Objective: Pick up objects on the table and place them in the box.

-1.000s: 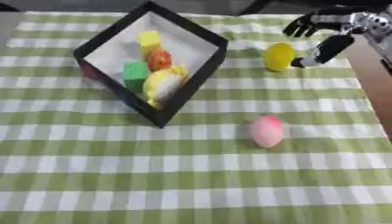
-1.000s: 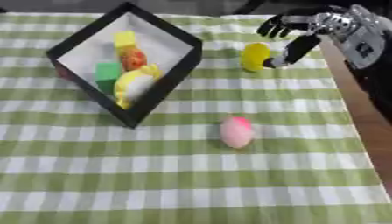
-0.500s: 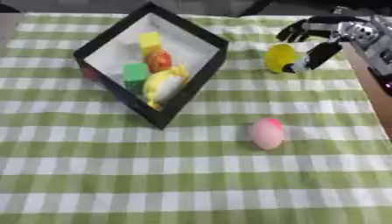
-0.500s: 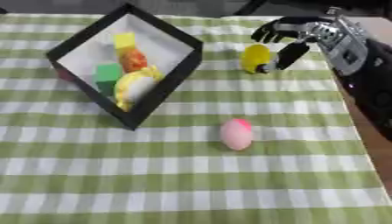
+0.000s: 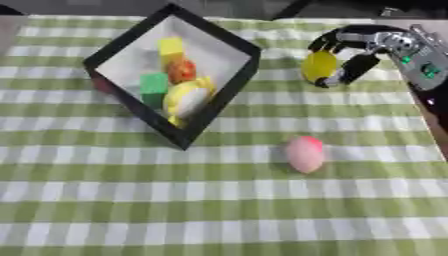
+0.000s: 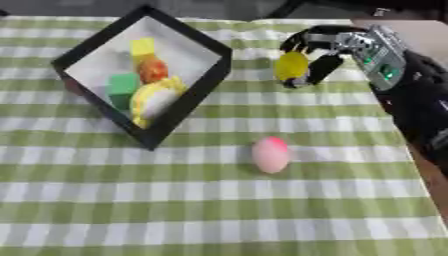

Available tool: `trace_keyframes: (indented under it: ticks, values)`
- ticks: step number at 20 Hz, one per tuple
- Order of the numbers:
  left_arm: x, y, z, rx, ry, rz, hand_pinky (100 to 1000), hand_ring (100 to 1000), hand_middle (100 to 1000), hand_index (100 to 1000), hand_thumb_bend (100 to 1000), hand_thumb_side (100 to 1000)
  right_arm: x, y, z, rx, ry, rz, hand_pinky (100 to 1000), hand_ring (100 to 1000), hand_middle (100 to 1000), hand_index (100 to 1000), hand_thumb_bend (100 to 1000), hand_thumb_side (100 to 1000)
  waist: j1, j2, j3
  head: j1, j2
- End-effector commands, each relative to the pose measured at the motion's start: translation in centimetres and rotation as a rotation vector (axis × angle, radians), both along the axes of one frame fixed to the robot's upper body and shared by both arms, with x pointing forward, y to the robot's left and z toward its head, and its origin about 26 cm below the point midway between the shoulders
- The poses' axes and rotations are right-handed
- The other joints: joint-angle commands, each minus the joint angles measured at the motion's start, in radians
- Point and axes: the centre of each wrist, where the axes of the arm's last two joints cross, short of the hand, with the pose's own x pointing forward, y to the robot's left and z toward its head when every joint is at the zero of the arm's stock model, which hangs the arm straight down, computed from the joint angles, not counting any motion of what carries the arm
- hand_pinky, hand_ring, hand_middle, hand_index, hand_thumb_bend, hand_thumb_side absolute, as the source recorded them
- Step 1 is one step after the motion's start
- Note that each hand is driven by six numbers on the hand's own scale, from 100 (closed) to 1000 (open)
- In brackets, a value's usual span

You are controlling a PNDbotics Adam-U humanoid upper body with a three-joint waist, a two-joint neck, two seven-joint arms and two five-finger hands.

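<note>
Fingers of the right hand [image 5: 363,47] curled around a yellow object [image 5: 319,66] at the far right, apparently gripping it for the black box [image 5: 219,102] to its left, while a pink object [image 5: 305,154] lay nearer.

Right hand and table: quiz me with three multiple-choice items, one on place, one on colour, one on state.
1. Where does the pink object lie?
A. inside the box
B. on the checked cloth, outside the box
C. in the right hand

2. What colour is the object at the right hand?
A. yellow
B. blue
C. white

3. How is the right hand?
A. flat on the cloth
B. curled round the yellow object
C. out of view

Answers: 1 B, it lies on the cloth apart from the box. 2 A, the yellow object shows. 3 B, fingers and thumb bracket it.
</note>
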Motion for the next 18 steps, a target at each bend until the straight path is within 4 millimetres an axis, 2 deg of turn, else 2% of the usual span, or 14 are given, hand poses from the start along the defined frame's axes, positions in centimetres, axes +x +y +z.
trace_keyframes:
  ticks: [1, 3, 4, 5, 6, 8, 13, 16, 18]
  values:
    - [-0.2, 0.2, 0.8, 0.003, -0.029, 0.001, 843, 794, 798, 775, 283, 658, 0.1, -0.3, 1.2, -0.009, -0.035, -0.013, 862, 848, 777, 865, 411, 247, -0.009, 0.004, 0.002, -0.002, -0.012]
    - [-0.2, 0.2, 0.8, 0.002, -0.029, -0.001, 843, 794, 798, 775, 283, 658, 0.1, -0.3, 1.2, -0.011, -0.038, -0.015, 862, 848, 777, 865, 411, 247, -0.009, 0.004, 0.002, -0.002, -0.013]
    - [-0.2, 0.2, 0.8, 0.002, -0.029, -0.001, 844, 794, 797, 775, 282, 658, 0.1, -0.2, 1.1, -0.012, -0.04, -0.016, 854, 824, 711, 822, 410, 175, -0.009, 0.004, 0.002, -0.002, -0.013]
    - [-0.2, 0.2, 0.8, 0.001, -0.03, 0.0, 844, 794, 797, 775, 282, 658, 0.2, -0.2, 1.0, -0.016, -0.043, -0.017, 853, 823, 708, 821, 404, 179, -0.008, 0.004, 0.003, -0.003, -0.013]
    - [-0.2, 0.2, 0.8, 0.0, -0.03, 0.0, 845, 794, 797, 775, 281, 659, 0.1, -0.2, 0.9, -0.019, -0.046, -0.02, 847, 809, 685, 808, 393, 133, -0.008, 0.005, 0.003, -0.003, -0.014]
    - [-0.2, 0.2, 0.8, -0.001, -0.03, -0.001, 846, 794, 797, 775, 279, 660, -0.1, -0.6, 0.6, -0.025, -0.059, -0.026, 838, 790, 650, 790, 392, 100, -0.008, 0.006, 0.004, -0.004, -0.015]
    - [-0.2, 0.2, 0.8, -0.004, -0.031, -0.003, 847, 794, 797, 774, 274, 664, -1.1, -1.4, 0.1, -0.013, -0.09, -0.047, 814, 743, 582, 726, 280, 100, -0.01, 0.007, 0.007, -0.005, -0.016]
    - [-0.2, 0.1, 0.8, -0.006, -0.03, -0.005, 847, 794, 797, 774, 271, 667, -1.3, -1.3, 0.2, 0.011, -0.09, -0.047, 806, 741, 550, 691, 120, 100, -0.011, 0.007, 0.007, -0.005, -0.014]
    - [-0.2, 0.1, 0.8, -0.006, -0.031, -0.005, 848, 794, 797, 774, 270, 667, -1.4, -1.1, 0.5, 0.025, -0.09, -0.045, 803, 737, 543, 683, 100, 100, -0.011, 0.006, 0.006, -0.004, -0.013]
